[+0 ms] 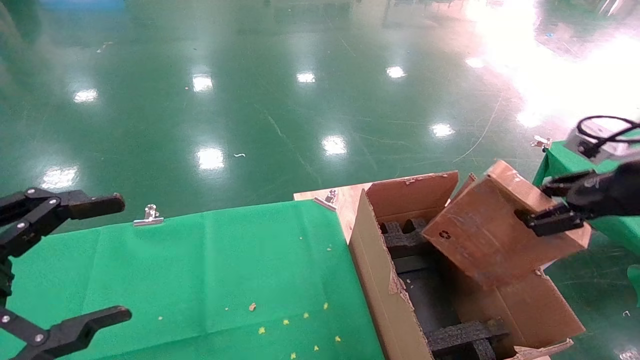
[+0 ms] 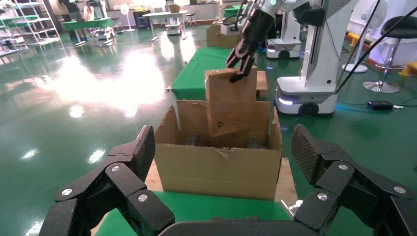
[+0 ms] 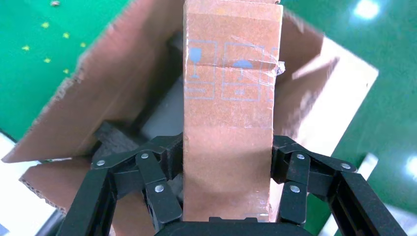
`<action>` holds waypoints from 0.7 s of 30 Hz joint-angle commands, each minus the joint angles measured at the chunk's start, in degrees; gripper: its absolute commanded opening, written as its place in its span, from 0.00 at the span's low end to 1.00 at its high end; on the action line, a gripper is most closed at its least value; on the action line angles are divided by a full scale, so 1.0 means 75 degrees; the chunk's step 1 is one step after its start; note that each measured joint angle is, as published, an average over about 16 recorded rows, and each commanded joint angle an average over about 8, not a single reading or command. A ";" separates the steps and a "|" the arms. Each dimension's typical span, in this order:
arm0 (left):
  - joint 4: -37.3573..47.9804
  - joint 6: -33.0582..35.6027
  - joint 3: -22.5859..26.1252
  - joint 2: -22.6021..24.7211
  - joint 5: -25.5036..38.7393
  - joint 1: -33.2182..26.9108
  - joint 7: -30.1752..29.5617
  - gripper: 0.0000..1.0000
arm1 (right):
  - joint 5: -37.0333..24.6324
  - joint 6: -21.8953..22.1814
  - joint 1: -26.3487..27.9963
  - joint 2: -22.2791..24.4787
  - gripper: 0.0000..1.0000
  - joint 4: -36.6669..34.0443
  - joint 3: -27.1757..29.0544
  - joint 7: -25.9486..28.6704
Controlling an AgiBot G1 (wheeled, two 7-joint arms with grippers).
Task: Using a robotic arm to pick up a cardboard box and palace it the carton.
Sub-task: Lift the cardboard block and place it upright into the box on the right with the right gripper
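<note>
The left gripper (image 1: 75,260) is all black: flat linked bars joined by silver screws, ending in fingers (image 2: 142,150) with dimpled, textured pads. The right gripper (image 1: 552,205) has the same black linkage and silver screws (image 3: 155,188). Behind it sit a silver camera block (image 1: 595,142) and a looping black cable (image 1: 607,122). From the left wrist view, the robotic arm (image 2: 285,6) is white and tubular with a black wrist.
</note>
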 commanded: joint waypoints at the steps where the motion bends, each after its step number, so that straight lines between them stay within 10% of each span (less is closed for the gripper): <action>1: 0.0000 0.0000 0.0000 0.0000 0.0000 0.0000 0.0000 1.00 | 0.0114 0.0066 -0.0126 0.0184 0.00 0.0002 0.0011 0.0139; 21: 0.0004 -0.0001 0.0001 -0.0001 -0.0003 0.0001 0.0002 1.00 | 0.0463 0.0288 -0.0473 0.0333 0.00 0.0077 0.0020 0.0669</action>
